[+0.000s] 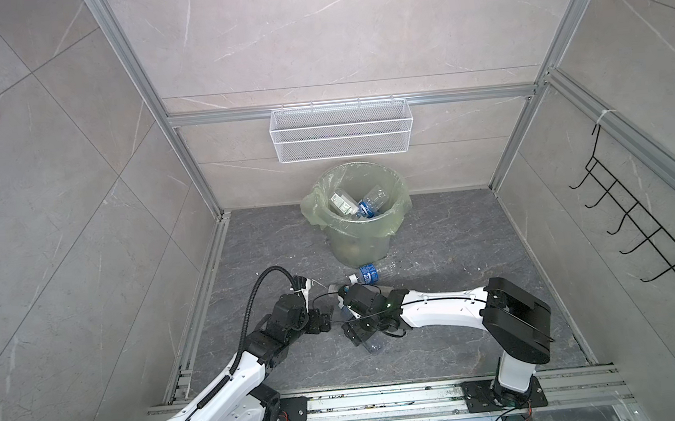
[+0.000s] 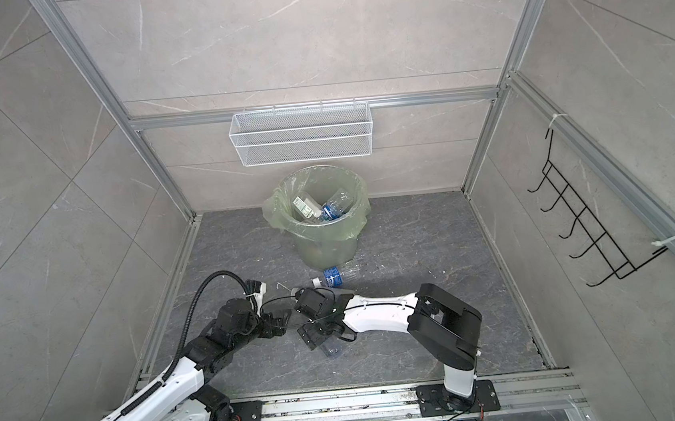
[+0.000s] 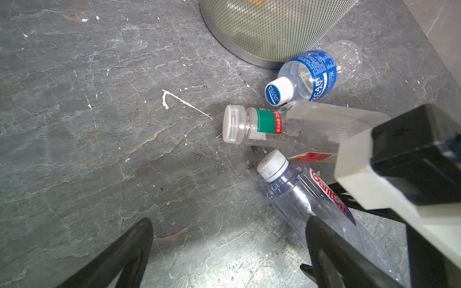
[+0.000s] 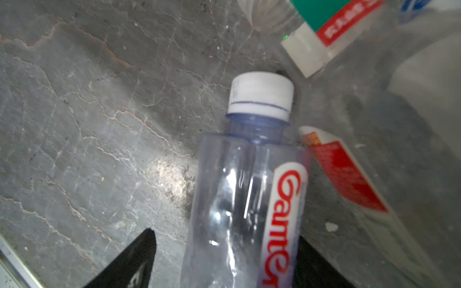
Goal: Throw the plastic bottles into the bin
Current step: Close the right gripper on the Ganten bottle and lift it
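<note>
Standing by the cell: three bottles are out on the dark stone surface (image 1: 456,251), all lying on their sides in a bunch in front of the bin (image 1: 357,241). The Pocari bottle (image 3: 311,72), blue label and white cap, lies just beside the bin's foot. Next to it is the green-and-red bottle (image 3: 262,124), with its cap pointing away from the right arm (image 1: 439,300) and its body partly hidden under that arm's wrist. Then there's the Ganten bottle (image 4: 244,199), clear with red lettering, its white cap just beside the green-and-red bottle.

The right fingers (image 4: 132,259) sit one on each side of the Ganten bottle's body, low to the surface. One finger has a clear gap to the plastic. The other is right at the bottle or behind it, can't tell which. So it's a straddle, not a pinch. That wrist view is a bit blurry tbh.

The left fingers (image 3: 119,256) are spread wide with only bare surface between them. They're just beside the right wrist, aimed at the same bunch. One fingertip overlaps the Ganten bottle's lower body in the wrist view, and I can't tell if it touches.

The bin stands near the back wall below the white wire basket (image 1: 341,130), with a green bag folded over its rim. The binned bottles (image 1: 373,204): at least two show, a blue-label one and a pale-label one, side by side. There's a black hook rack (image 1: 636,210) on the right wall.
</note>
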Controlling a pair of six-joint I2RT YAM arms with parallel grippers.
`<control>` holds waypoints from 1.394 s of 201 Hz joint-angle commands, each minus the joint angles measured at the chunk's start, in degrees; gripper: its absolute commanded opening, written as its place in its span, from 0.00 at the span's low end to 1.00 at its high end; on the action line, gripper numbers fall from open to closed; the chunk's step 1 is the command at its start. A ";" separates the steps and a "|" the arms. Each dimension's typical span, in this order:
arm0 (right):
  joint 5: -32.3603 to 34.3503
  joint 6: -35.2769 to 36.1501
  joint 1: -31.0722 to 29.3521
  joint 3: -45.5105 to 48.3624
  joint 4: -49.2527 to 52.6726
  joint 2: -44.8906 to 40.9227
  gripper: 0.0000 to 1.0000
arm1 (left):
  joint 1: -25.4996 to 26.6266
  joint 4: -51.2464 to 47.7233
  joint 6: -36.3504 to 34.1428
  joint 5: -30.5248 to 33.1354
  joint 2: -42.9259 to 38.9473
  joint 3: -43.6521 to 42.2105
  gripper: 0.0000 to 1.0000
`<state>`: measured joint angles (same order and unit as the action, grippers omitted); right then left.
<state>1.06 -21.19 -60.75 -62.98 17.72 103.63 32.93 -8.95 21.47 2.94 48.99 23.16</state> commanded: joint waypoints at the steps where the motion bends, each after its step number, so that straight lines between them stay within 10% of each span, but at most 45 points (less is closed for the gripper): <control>1: 0.32 0.12 -0.55 -1.02 0.18 0.68 0.80 | 0.18 1.66 0.28 0.67 -0.74 -0.04 0.97; 153: 3.00 -0.87 -1.81 1.95 -0.83 -1.09 0.57 | 0.21 1.72 0.32 0.32 -0.12 0.13 0.96; 280: 17.96 -3.16 -2.53 19.93 -7.48 -27.86 0.49 | 0.16 2.15 0.05 -0.65 -0.47 -0.22 0.95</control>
<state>14.39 -22.76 -62.92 -45.28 10.39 79.11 32.93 -8.82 21.50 2.87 48.99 22.96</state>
